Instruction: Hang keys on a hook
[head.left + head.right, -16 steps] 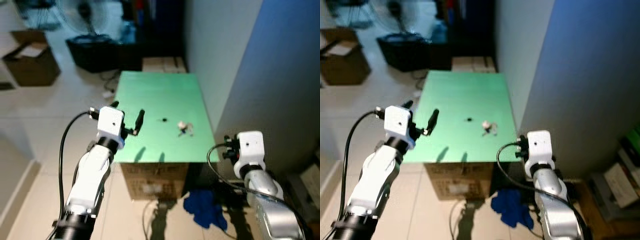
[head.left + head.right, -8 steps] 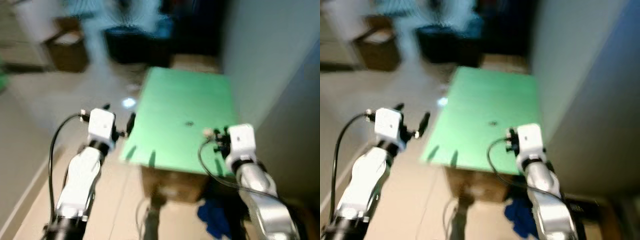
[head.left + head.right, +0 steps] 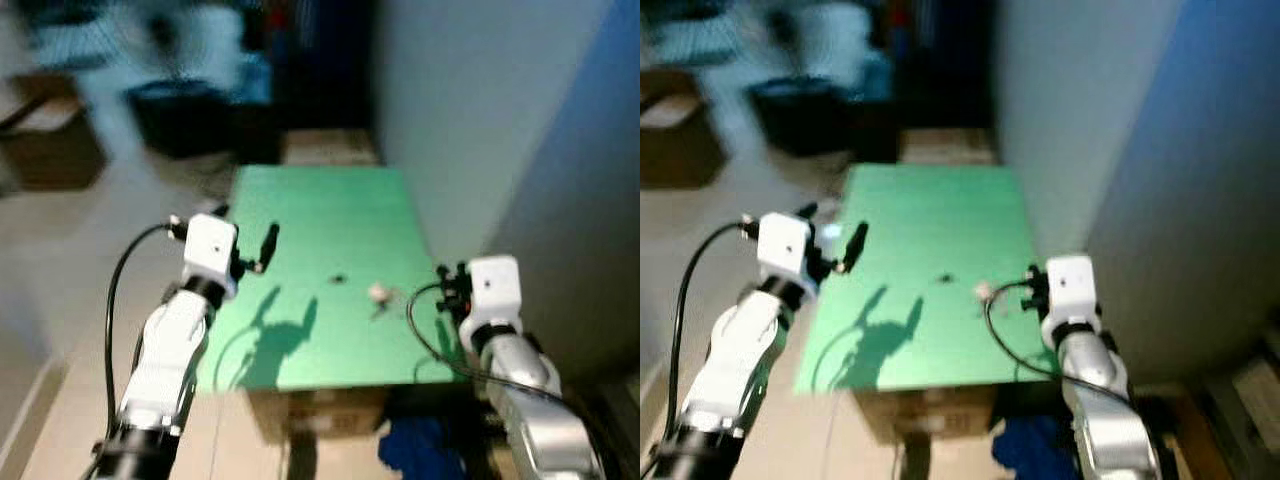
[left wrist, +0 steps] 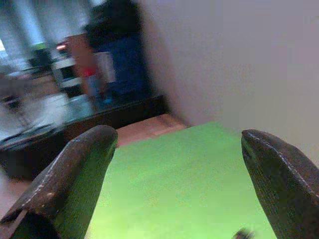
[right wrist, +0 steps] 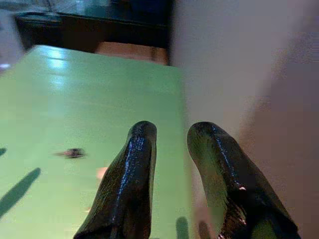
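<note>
The keys [image 3: 378, 293], a small pale bunch, lie on the green table top [image 3: 320, 210] near its right edge. A small dark object [image 3: 338, 279] lies just left of them. My right gripper [image 3: 446, 284] hovers at the table's right edge, a short way right of the keys, fingers [image 5: 141, 164] close together and holding nothing. In the right wrist view the keys [image 5: 101, 173] peek out beside one finger, with the dark object [image 5: 74, 152] further off. My left gripper [image 3: 247, 228] is open over the table's left side, its fingers [image 4: 75, 169] wide apart.
The green top rests on a cardboard box [image 3: 320, 410]. A grey-blue wall [image 3: 500, 130] runs along the table's right side. A blue cloth [image 3: 415, 445] lies on the floor by the box. A dark bin [image 3: 185, 110] and a brown box [image 3: 50, 150] stand further back.
The whole picture has swung and is blurred, so the camera moved. The table now sits nearer, and my right gripper stands closer to the keys. Both arms keep their pose.
</note>
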